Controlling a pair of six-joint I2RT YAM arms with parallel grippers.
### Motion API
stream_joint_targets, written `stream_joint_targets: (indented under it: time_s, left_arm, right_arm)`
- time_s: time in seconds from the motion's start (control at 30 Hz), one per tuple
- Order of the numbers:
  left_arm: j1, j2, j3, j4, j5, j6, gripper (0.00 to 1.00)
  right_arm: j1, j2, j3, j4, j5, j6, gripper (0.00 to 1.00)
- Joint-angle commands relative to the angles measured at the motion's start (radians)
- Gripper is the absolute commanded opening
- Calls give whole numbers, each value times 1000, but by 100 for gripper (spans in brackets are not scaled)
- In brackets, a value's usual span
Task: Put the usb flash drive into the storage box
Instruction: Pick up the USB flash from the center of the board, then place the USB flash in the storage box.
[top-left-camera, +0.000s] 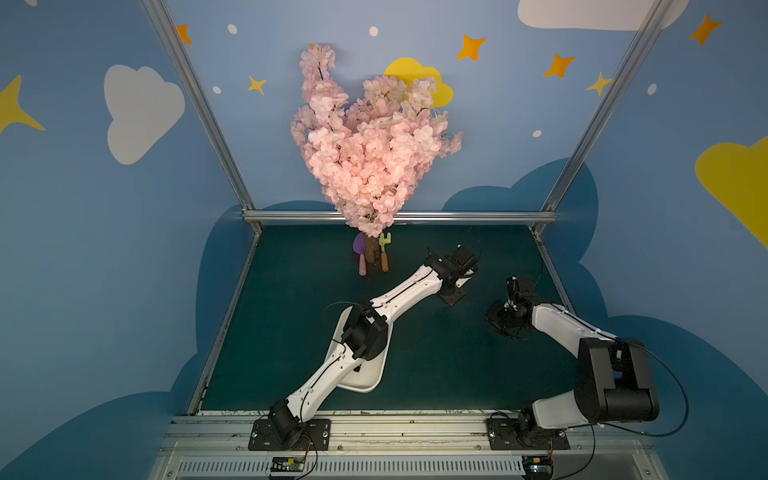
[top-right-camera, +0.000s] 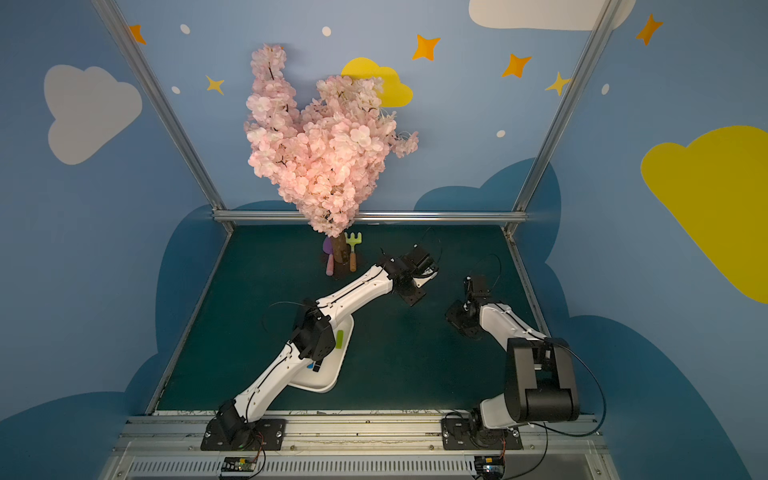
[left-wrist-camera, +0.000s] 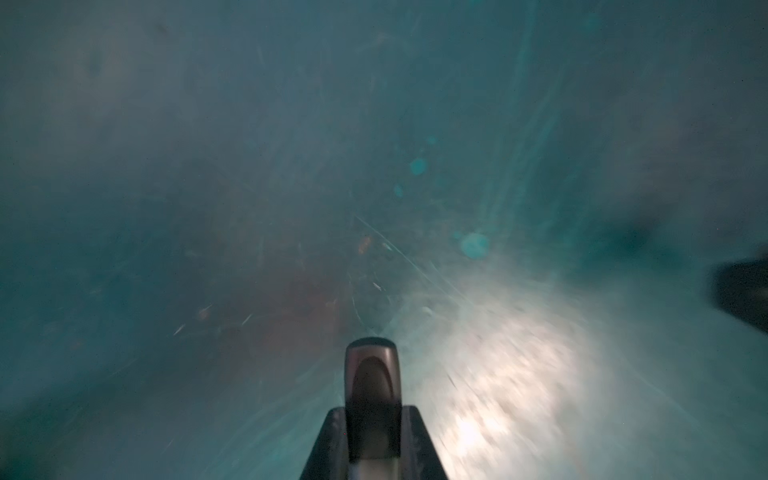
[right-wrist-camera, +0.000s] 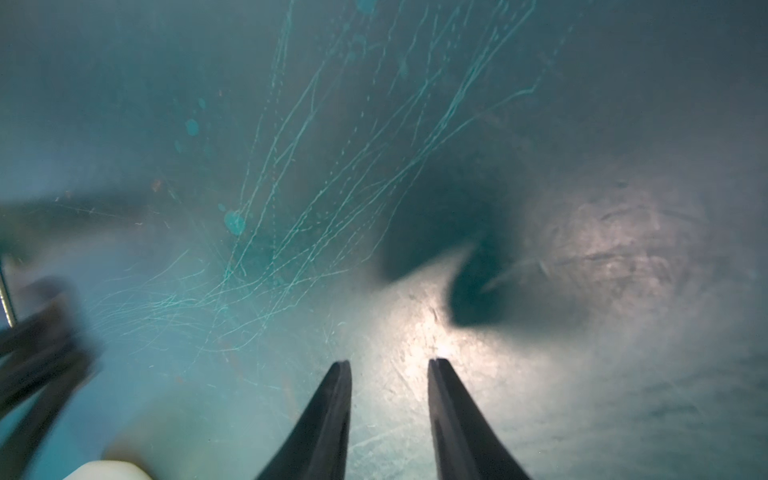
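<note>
Closest to the top camera runs the aluminium rail (top-left-camera: 374, 432) at 6 o'clock, carrying both arm bases. On the dark green mat (top-left-camera: 436, 365), the storage box (top-left-camera: 365, 380) lies at about 7 o'clock from the mat's middle. It is a shallow white tray, partly covered by the left arm (top-left-camera: 409, 286), whose elbow hangs over it. In a top view a green stick (top-right-camera: 340, 338) lies inside the box toward its 1 o'clock side; it is too small to tell whether it is another drive.

At 12 o'clock stands a pink cherry-blossom tree (top-left-camera: 370, 137), with a purple toy spade (top-left-camera: 360, 253) and a green toy rake (top-left-camera: 385, 249) beside its trunk.

The left arm stretches from 7 o'clock across to about 2 o'clock, and its far end is well apart from the box. There the left gripper (left-wrist-camera: 372, 411) is clenched on the usb flash drive (left-wrist-camera: 372, 374). In the left wrist view a grey, metal-looking stick with a rounded end juts out from between the two black fingers (left-wrist-camera: 328, 444), over the scratched mat. That view is blurred, so it does not show whether the drive touches the mat.

At 3 o'clock the right gripper (right-wrist-camera: 388, 363) points down at the mat with its fingers released. The right wrist view shows the two black blades apart, with bare mat between them and nothing held. In both top views the two grippers are near each other but apart.
</note>
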Motion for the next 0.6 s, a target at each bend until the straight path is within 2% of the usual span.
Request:
stream_joint_targets:
  time_s: [0.0,0.1,0.17,0.37,0.57]
  left_arm:
    - [-17,-165,-69,-46,-15,-83,5]
    - [-36,-326,-305,-3,-67,-160,3]
    - [-42,-455,-503,60,-85,-212,4]
    - [-40,-821,-958,118,-165,-366,6]
    - [-31,-1165,-1333,92,-205,-532,9]
  right_arm:
    - [-4,11,26,11,-18,-9,36]
    - [-5,17,26,13,-26,-6,36]
    - [-5,22,25,21,-38,-5,36]
    - [-3,43,29,21,-53,-5,35]
    - [-3,36,25,30,-70,-3,35]
